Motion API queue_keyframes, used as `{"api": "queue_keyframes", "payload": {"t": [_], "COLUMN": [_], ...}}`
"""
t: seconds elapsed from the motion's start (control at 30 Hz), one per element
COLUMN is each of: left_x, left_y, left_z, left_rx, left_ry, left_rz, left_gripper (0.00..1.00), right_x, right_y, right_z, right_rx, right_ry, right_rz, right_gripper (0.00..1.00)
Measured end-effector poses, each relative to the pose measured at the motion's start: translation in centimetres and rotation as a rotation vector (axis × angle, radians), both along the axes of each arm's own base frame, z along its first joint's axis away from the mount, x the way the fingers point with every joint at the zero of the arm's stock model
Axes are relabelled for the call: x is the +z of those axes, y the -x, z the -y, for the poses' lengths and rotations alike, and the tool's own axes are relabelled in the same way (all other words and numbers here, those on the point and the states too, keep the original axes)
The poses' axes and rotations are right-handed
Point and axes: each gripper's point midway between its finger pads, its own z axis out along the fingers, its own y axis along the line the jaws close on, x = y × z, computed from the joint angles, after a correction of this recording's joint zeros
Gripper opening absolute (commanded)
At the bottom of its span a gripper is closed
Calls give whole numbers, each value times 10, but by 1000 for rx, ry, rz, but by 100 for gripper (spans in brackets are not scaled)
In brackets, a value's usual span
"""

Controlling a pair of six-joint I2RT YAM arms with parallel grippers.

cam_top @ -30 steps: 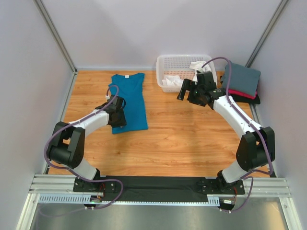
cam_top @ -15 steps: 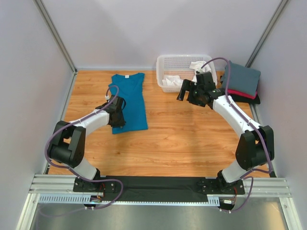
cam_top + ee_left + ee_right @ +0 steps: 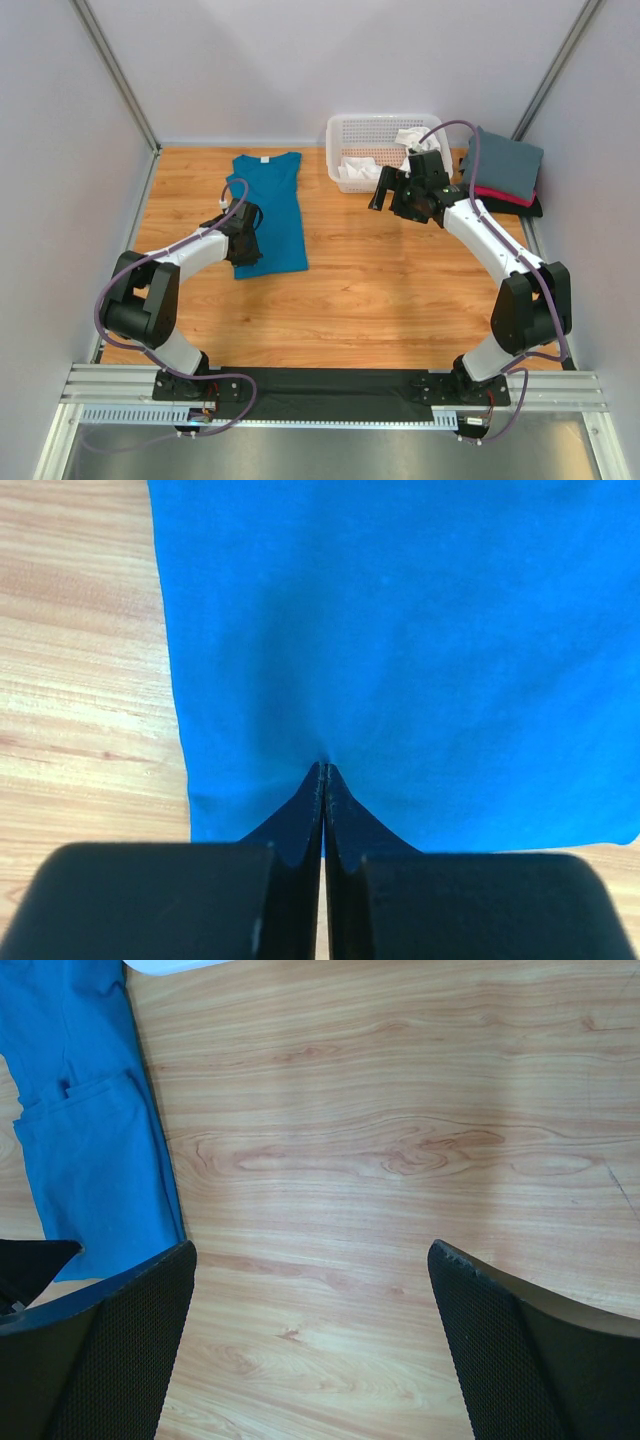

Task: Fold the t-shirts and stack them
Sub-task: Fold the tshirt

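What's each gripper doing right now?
Left gripper: closed, pinching the teal t-shirt.
Right gripper: open, holding nothing.

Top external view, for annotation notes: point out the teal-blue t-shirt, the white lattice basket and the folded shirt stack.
teal-blue t-shirt (image 3: 282, 210), top view, mid-body.
white lattice basket (image 3: 375, 120), top view, far rim.
folded shirt stack (image 3: 505, 162), top view, grey top layer.

The t-shirt (image 3: 420, 620) is soft, matt blue cloth; the table (image 3: 400, 1130) is smooth, pale wood grain. The basket (image 3: 352, 128) is white plastic lattice. The right gripper (image 3: 310, 1250) has matt black, finely dimpled fingers (image 3: 130, 1350).
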Motion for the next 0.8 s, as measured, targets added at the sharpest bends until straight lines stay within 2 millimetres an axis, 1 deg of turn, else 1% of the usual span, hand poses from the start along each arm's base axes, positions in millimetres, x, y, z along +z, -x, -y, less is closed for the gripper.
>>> {"api": "queue_keyframes", "payload": {"t": [0.1,0.23,0.27,0.3,0.33,0.37,0.47,0.6,0.8], "left_x": [1,7,9,10,12,14,17,18,18], "left_y": [-1,-7,-8,-9,-9,-9,-10,-10,-8], "left_z": [-1,-3,-4,-4,-4,-4,-4,-4,5], "left_rx": [3,10,11,8,7,7,13,10,-3], "left_ry": [-8,-22,-24,-26,-27,-27,-25,-20,6], "left_rz": [1,21,27,31,36,40,50,51,46], "left_gripper": [0,1,14,21,26,29,32,41,40], "right_x": [0,-1,-1,-1,-1,-1,-1,-1,-3], "right_y": [0,0,0,1,1,1,1,1,1], "right_z": [0,-1,-1,-1,-1,-1,-1,-2,-2], "right_rx": [0,3,3,4,5,5,5,8,10], "right_ry": [0,-2,-2,-3,-3,-4,-4,-6,-7], "right_rz": [-1,-4,-4,-4,-5,-5,-5,-8,-14], "right_gripper": [100,100,100,100,100,100,100,100,100]}}
